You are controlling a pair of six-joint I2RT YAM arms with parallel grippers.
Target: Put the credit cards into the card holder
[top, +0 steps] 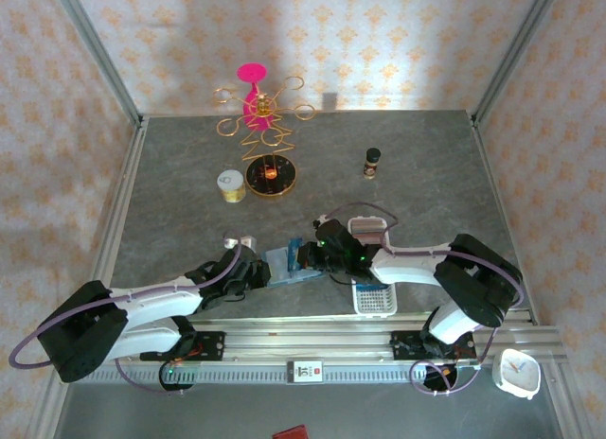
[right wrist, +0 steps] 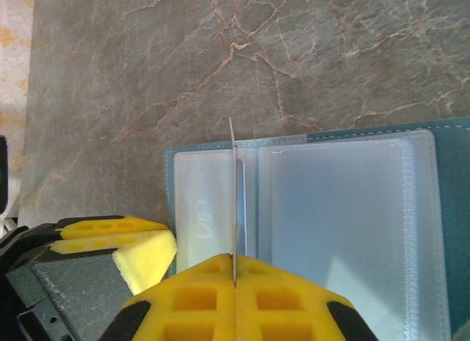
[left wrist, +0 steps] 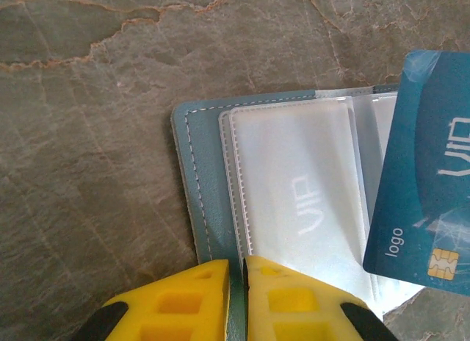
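Observation:
The card holder [top: 280, 266] lies open on the grey table between the two arms, teal cover [left wrist: 202, 187] down and clear sleeves [left wrist: 294, 179] up. One sleeve shows a pale reflection of the letters VIP [left wrist: 308, 212]. My left gripper [left wrist: 236, 271] is shut on the holder's teal cover at its near edge, with the cover pinched between the yellow fingertips. My right gripper [right wrist: 235, 271] is shut on a bright blue credit card [left wrist: 429, 187]. The card stands on edge [right wrist: 233, 201] over the sleeves of the holder [right wrist: 455, 209]. In the top view the right gripper [top: 309, 257] faces the left gripper [top: 256, 269] across the holder.
A white slotted tray [top: 372, 273] sits right of the holder, under the right arm. Farther back stand a gold wire stand with a pink object behind it, a dark round disc [top: 272, 177], a small tin [top: 230, 184] and a small bottle [top: 372, 161]. A white clock [top: 516, 371] sits beyond the rail.

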